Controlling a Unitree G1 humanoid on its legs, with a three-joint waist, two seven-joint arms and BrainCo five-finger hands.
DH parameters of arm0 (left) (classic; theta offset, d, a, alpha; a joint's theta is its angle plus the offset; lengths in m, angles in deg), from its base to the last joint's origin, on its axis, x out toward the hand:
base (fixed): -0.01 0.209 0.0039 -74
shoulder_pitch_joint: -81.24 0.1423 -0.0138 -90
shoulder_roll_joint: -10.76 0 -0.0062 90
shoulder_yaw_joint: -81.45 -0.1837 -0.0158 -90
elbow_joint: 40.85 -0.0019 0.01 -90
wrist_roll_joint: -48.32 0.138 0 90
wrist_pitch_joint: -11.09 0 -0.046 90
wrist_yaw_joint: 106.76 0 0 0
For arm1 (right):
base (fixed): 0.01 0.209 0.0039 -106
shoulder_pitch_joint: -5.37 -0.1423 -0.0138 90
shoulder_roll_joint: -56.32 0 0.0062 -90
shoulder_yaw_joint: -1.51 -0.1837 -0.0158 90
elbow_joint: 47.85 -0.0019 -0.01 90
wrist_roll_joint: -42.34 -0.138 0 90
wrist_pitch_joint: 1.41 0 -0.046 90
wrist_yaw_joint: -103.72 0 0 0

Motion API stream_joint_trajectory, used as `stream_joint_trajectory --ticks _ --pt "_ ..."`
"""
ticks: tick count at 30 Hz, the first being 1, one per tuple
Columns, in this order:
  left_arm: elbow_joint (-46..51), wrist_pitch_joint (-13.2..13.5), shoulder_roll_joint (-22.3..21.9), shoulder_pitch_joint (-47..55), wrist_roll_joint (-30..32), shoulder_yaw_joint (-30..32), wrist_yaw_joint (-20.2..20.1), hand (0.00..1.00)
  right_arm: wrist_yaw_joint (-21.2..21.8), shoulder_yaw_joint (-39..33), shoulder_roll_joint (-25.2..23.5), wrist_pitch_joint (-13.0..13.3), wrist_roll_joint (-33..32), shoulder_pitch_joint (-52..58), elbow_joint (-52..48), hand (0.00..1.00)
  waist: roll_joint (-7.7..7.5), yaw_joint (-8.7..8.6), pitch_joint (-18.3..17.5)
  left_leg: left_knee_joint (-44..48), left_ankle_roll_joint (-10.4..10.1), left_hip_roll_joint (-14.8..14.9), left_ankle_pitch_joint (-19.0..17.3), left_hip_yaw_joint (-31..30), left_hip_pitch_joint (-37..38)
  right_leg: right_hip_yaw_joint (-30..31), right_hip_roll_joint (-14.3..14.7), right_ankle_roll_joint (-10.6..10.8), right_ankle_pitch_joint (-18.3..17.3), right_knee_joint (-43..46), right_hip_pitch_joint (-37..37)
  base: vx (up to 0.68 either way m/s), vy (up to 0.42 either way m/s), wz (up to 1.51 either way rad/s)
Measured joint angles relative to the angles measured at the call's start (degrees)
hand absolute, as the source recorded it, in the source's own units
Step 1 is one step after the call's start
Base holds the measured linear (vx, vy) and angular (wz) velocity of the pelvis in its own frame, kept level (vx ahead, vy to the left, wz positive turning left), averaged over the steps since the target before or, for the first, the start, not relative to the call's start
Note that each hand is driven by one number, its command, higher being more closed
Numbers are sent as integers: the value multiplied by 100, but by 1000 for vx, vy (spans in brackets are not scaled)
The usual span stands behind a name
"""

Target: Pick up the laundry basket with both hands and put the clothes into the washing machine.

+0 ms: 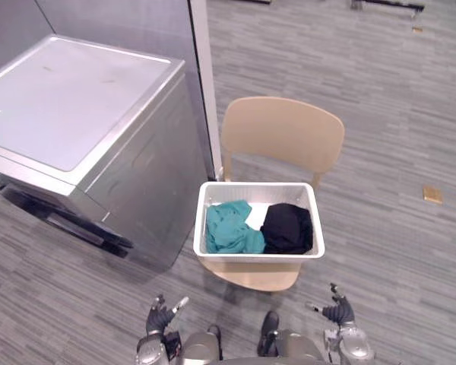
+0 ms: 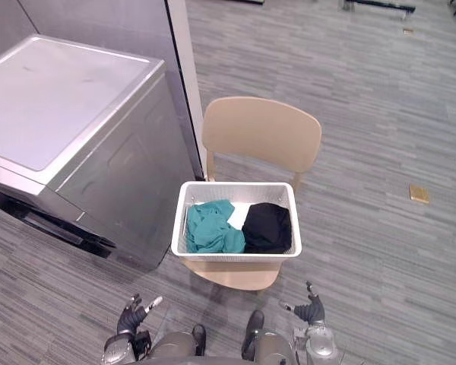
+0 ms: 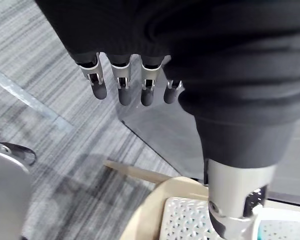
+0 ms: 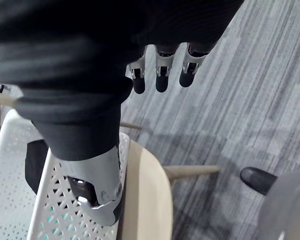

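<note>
Left robot hand [image 1: 159,318] (wrist cropped) relaxed.

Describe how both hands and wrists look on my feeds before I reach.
The left hand and right hand match. Each has slim silver fingers with rounded dark tips set in a row. A thicker silver thumb sits apart, and a dark ribbed cover wraps the back of the hand and the wrist.

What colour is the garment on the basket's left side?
The garment is teal; the left eye view shows it best.
</note>
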Motion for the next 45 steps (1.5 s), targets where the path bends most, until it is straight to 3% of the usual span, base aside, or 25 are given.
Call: stream_joint_trajectory --ticks 4,7,9,11,12,14,15,16,17,18,20,21,22,23,24,25,27,28,29,33,36,40,45 --pt "-62 -1 61 -18 98 -35 -2 0 2 -2 11 -14 -223 -106 327 0 10 -29 0 180 -2 -137 -2 -339 -100 -310 -211 76 -141 189 91 -34 39 54" --pt "-59 0 50 -92 165 -104 2 0 -19 -3 7 -39 -339 -225 513 0 -19 -122 20 482 -100 -245 -79 -393 -503 -672 -548 141 -320 554 -100 -80 56 70" --pt "-63 3 57 -109 165 -103 7 0 -25 -20 22 -56 -387 -391 675 0 -41 -125 33 686 -165 39 -188 271 -697 -774 -681 132 -324 525 -141 -67 39 47" --pt "-79 5 66 -123 165 -62 17 0 -32 -32 120 -69 -386 -597 926 0 -55 -135 52 1296 -31 717 -252 991 -924 -831 -869 264 -284 536 -151 -45 81 22" --pt "-96 6 68 -127 166 -54 25 0 -33 -30 141 -74 -385 -628 972 0 -59 -136 51 1358 -15 860 -241 1101 -929 -844 -945 320 -265 535 -134 -39 154 20" --pt "-333 3 48 -257 217 -93 43 0 -41 -21 320 -139 -384 -642 1058 0 -30 -298 6 1223 -27 1294 -220 1453 -894 -1002 -1380 689 -101 468 -38 -35 278 50" --pt "-338 2 37 -261 221 -115 46 0 -42 -20 353 -150 -384 -624 1059 0 9 -344 -17 1115 -26 1358 -219 1489 -895 -1044 -1448 772 -52 430 -3 8 404 70" --pt "-351 1 11 -270 227 -224 62 0 -39 -13 436 -167 -385 -558 1063 0 157 -445 -106 747 -144 1450 -145 1461 -934 -1180 -1540 994 80 319 57 50 462 74" --pt "-418 -6 59 -348 275 -385 116 0 -36 -21 444 -196 -386 -540 1138 0 132 -459 -156 763 -448 1199 285 1439 -1020 -1194 -1782 1221 204 205 135 103 560 72" --pt "-417 -3 89 -361 312 -457 128 0 -36 -24 397 -202 -386 -531 1171 0 35 -458 -178 870 -445 1068 280 1424 -1054 -1181 -1909 1290 240 163 158 147 553 67" --pt "-448 -5 339 -527 462 -740 122 0 -19 -31 101 -212 -390 -523 1253 0 -318 -420 -95 1635 -59 540 -217 1279 -1326 -1124 -2567 1403 584 377 316 165 473 67" --pt "-455 -10 372 -538 499 -772 120 0 -16 -26 66 -237 -390 -569 1294 0 -326 -411 -91 1729 -4 474 -299 1272 -1318 -1089 -2675 1253 671 564 271 165 416 48" --pt "-440 -8 403 -523 636 -833 122 0 -16 81 29 -307 -394 -716 1292 0 -255 -420 -74 1782 139 363 -423 1238 -1228 -860 -2847 199 834 1208 -7 155 335 27" --pt "-427 -7 422 -534 671 -866 122 0 -11 185 6 -310 -402 -790 1289 0 -162 -453 -23 1749 171 317 -437 1166 -1175 -549 -2793 -98 577 1740 -261 236 409 46" --pt "-402 -6 586 -600 678 -980 119 0 -8 296 -50 -308 -438 -906 1261 0 -148 -444 -16 1559 219 288 -409 1093 -1039 -86 -2369 242 -16 2314 -485 159 238 46" --pt "-399 -4 644 -618 679 -1004 119 0 -6 345 -64 -308 -438 -945 1257 0 -136 -433 -8 1458 257 245 -386 1018 -972 1 -2160 304 -202 2395 -512 227 260 59" --pt "-397 1 784 -649 683 -1000 126 0 -10 450 -114 -241 -449 -1153 1225 0 -224 -432 28 968 361 -5 -260 829 -582 640 -1090 581 -878 2148 -511 186 143 58" --pt "-398 2 783 -648 683 -1002 127 0 -8 466 -114 -229 -449 -1191 1219 0 -233 -435 40 919 361 -61 -253 810 -512 713 -903 617 -951 2010 -499 177 52 55" --pt "-401 1 729 -658 694 -1005 129 0 -24 557 -104 -205 -441 -1276 1191 0 -233 -444 80 876 368 -212 -247 712 -406 698 -696 503 -1134 1689 -459 170 16 72" --pt "-432 15 405 -782 773 -1177 138 0 8 1165 -119 -159 -510 -1449 1010 0 -15 -430 179 698 245 -377 -25 262 -473 447 -721 480 -1101 1253 -143 135 10 57" --pt "-501 9 259 -734 775 -1312 140 0 89 1608 -396 -159 -555 -1540 1005 0 -17 -416 179 355 113 -354 193 -27 -347 78 -651 423 -993 824 212 146 -81 56" --pt "-498 24 152 -760 779 -1484 149 0 47 2227 -509 -156 -433 -1917 836 0 -11 -227 175 187 38 -325 486 -119 -179 -93 -544 403 -686 256 704 109 -44 34" --pt "-502 61 170 -784 790 -1487 191 0 -277 2148 -541 -113 -310 -2677 540 0 -5 -120 174 194 30 -340 631 -147 -222 -246 -514 430 -417 -85 890 48 7 15"
